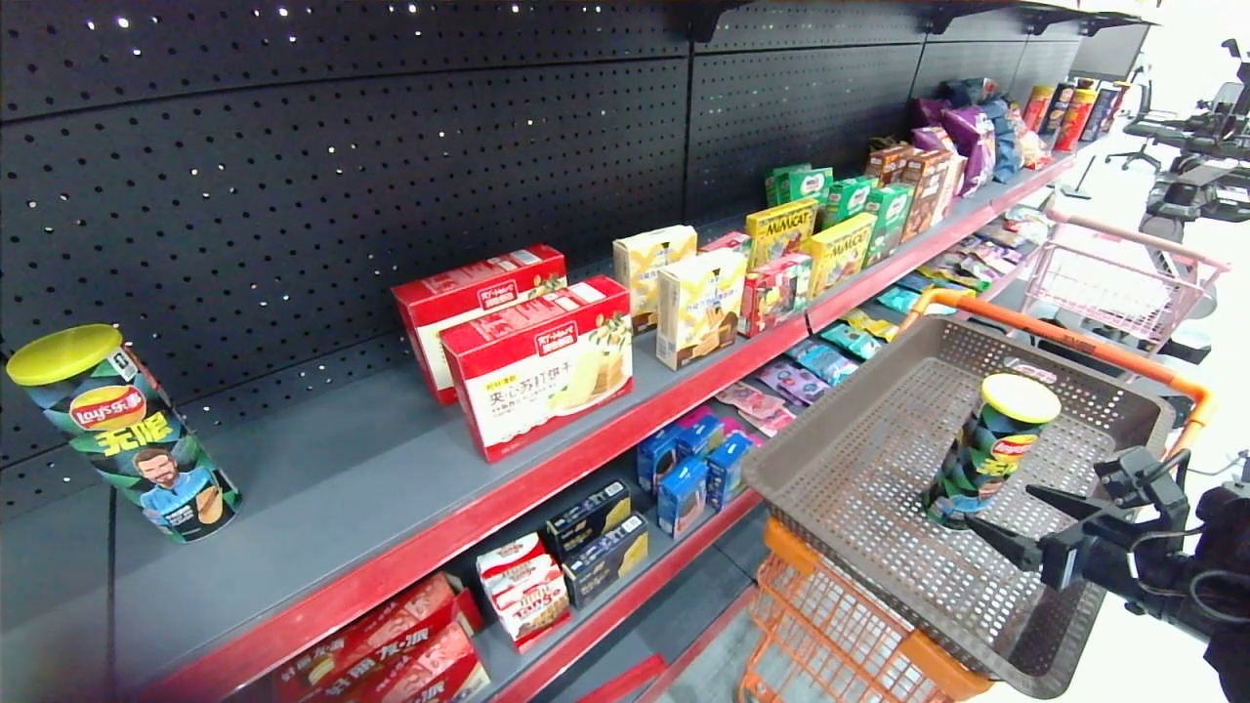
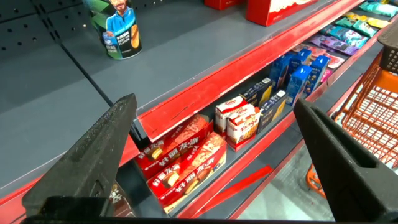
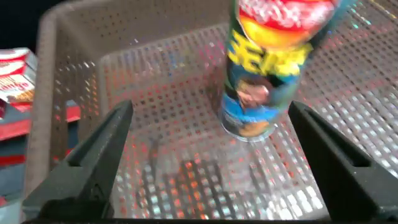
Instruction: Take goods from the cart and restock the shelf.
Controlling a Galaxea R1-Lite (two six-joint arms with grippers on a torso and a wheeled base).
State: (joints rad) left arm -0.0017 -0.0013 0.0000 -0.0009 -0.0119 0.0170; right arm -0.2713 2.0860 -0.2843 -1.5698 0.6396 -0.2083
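Note:
A chip can [image 1: 988, 451] with a yellow lid stands upright in the brown perforated basket [image 1: 859, 469] on top of the orange cart [image 1: 830, 625]. My right gripper [image 1: 1006, 510] is open just on the near side of that can, its fingers pointing at the can's lower half without touching it. In the right wrist view the can [image 3: 267, 68] stands beyond and slightly to one side of the open right gripper [image 3: 210, 112]. A second, matching chip can [image 1: 122, 434] stands on the grey shelf [image 1: 342, 488] at the far left. My left gripper [image 2: 216, 106] is open and holds nothing, above the shelf's red front edge, with that can [image 2: 118, 28] farther off.
Two red cracker boxes [image 1: 537, 361] stand mid-shelf, with yellow and green boxes [image 1: 781, 244] further right. The lower shelf holds red packs [image 2: 180, 158], blue boxes [image 1: 684, 469] and snack bags. A pink cart [image 1: 1113, 278] stands behind the orange one. Bare shelf lies between can and red boxes.

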